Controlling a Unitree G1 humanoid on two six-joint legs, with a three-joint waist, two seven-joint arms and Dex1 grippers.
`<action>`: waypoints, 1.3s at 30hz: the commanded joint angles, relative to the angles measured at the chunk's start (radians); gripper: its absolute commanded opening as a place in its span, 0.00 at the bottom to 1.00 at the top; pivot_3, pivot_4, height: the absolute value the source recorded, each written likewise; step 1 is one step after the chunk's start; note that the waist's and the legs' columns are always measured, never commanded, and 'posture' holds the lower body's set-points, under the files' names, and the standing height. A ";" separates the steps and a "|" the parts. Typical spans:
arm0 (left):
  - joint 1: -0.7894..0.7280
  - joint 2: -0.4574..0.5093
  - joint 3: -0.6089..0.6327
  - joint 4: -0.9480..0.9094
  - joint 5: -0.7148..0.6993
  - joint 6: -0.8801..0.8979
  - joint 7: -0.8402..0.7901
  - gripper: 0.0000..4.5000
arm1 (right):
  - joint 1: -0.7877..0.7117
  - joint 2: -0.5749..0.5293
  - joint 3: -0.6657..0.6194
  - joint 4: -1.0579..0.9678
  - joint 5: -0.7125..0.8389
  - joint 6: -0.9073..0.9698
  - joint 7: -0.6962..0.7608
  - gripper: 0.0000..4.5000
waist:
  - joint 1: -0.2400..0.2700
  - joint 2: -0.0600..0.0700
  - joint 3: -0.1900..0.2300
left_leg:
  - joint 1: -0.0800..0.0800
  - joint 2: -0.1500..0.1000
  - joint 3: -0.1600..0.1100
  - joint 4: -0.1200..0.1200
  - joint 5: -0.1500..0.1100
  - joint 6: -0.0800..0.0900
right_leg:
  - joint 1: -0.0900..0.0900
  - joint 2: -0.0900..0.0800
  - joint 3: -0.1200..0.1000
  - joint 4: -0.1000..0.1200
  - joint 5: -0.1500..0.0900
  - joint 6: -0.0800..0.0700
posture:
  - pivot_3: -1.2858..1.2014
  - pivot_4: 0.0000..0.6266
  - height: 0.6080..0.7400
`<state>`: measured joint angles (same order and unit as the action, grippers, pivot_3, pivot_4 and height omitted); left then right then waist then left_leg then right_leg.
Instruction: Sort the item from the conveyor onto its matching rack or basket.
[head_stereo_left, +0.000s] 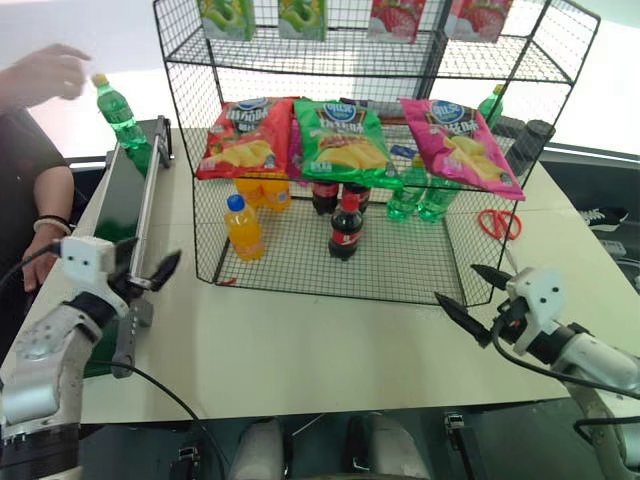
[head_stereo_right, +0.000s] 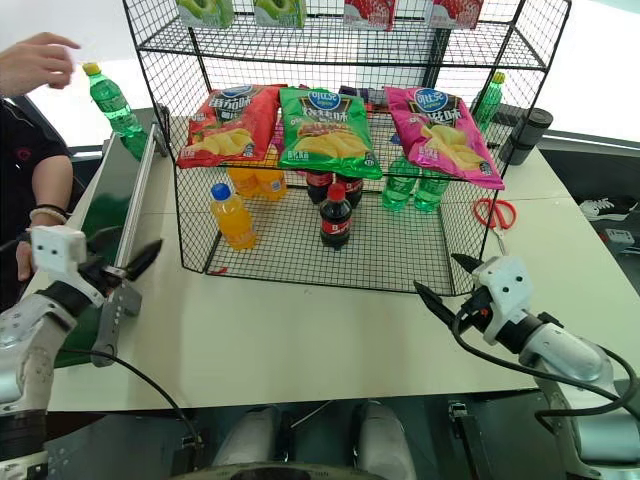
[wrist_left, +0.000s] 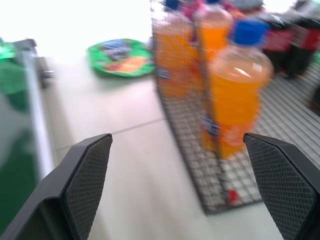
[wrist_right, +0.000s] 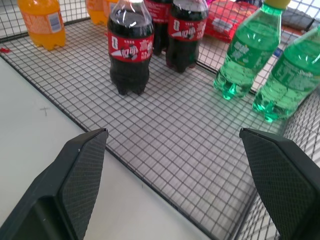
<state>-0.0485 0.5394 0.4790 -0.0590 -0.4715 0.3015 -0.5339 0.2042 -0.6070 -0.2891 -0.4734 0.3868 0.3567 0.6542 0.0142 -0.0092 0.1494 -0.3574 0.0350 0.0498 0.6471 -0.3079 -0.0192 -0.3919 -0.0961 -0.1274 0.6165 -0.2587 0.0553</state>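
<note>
Far left: one person's hand (head_stereo_left: 42, 75) by one green soda bottle (head_stereo_left: 120, 117), upright on the conveyor (head_stereo_left: 122, 200). Next, left gripper (head_stereo_left: 150, 268), fingers wide apart, holding nothing. Inside the black wire rack (head_stereo_left: 360, 255): three chip bags, orange-drink bottles, cola bottles, green bottles. Far right: right gripper (head_stereo_left: 472, 298), wide apart, holding nothing.

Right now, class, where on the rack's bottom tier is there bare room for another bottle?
Free: the front wire floor of the rack between the cola bottle and its right wall, ahead of the green bottles. Crowded: the back row, orange bottles through green.
</note>
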 joint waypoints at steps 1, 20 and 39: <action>-0.020 -0.026 0.075 0.034 -0.027 0.005 0.089 1.00 | -0.032 0.006 0.034 -0.080 0.017 0.027 -0.021 0.98 | 0.000 0.000 0.000 | 0.000 0.000 0.000 0.000 0.000 0.000 | 0.000 0.000 0.000 0.000 0.000 0.000 | 0.52 0.24 1.00; -0.035 -0.074 0.074 0.196 0.069 -0.178 0.218 1.00 | -0.142 0.057 0.292 -0.168 0.021 0.074 -0.031 0.98 | -0.001 -0.008 0.000 | -0.001 0.000 0.000 0.000 0.000 0.000 | 0.000 -0.001 -0.001 0.000 0.000 0.000 | 0.52 0.24 1.00; -0.053 -0.077 0.074 0.223 0.071 -0.215 0.264 1.00 | -0.056 0.077 0.329 -0.073 -0.046 -0.086 0.007 0.98 | -0.001 -0.009 0.000 | -0.001 0.000 0.000 0.000 0.000 0.000 | 0.000 -0.001 -0.002 0.000 0.000 0.000 | 0.52 0.24 1.00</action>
<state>-0.0920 0.4568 0.5322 0.1772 -0.4017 0.1098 -0.2764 0.1489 -0.5372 0.0410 -0.5376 0.3410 0.2977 0.6556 0.0133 -0.0178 0.1491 -0.3579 0.0351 0.0497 0.6470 -0.3079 -0.0193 -0.3922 -0.0972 -0.1290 0.6164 -0.2584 0.0554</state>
